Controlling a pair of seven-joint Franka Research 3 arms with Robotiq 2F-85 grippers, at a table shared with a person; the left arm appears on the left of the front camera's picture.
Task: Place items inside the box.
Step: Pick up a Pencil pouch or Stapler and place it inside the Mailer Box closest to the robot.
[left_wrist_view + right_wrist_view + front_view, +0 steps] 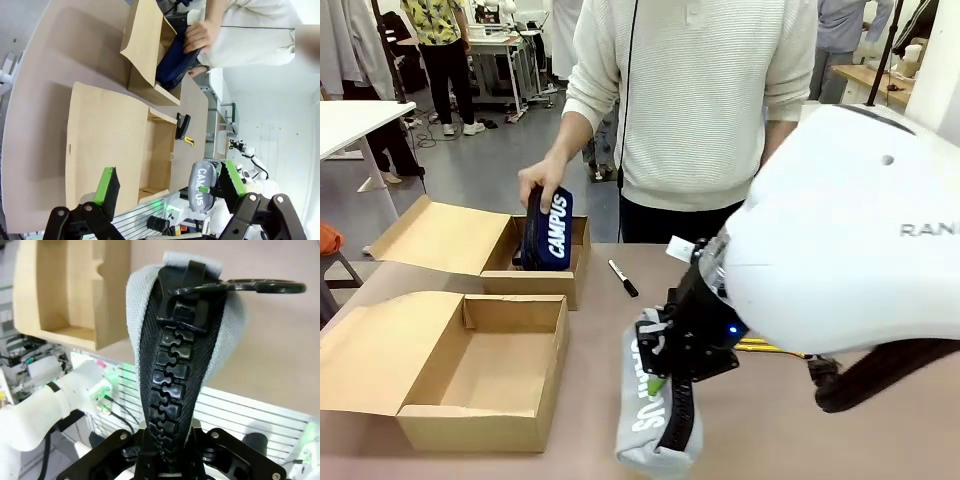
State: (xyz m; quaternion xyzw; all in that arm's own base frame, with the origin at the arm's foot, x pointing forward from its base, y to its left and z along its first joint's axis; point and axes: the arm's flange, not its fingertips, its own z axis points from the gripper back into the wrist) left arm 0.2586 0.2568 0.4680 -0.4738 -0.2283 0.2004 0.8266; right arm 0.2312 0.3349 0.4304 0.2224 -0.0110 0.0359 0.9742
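Observation:
My right gripper (pixel 663 378) is shut on a grey zip pencil case (pixel 655 420) marked "CAMPUS", which hangs just above the table, right of the near open cardboard box (pixel 480 375). From the right wrist, the case's black zip (pixel 175 365) runs up from the gripper (pixel 170 452). A person's hand (pixel 540 182) lowers a dark blue "CAMPUS" pouch (pixel 548 232) into the far box (pixel 535 282). My left gripper (pixel 170 182) stands open high up, off to the side of the near box (pixel 157 150), holding nothing. A black-capped marker (pixel 623 278) lies mid-table.
A black stapler (pixel 182 126) and a yellow utility knife (pixel 189 140) lie on the table beyond the near box. Both boxes have lids (pixel 370 345) folded out to the left. The right arm's white body (pixel 850 230) hides much of the table's right side.

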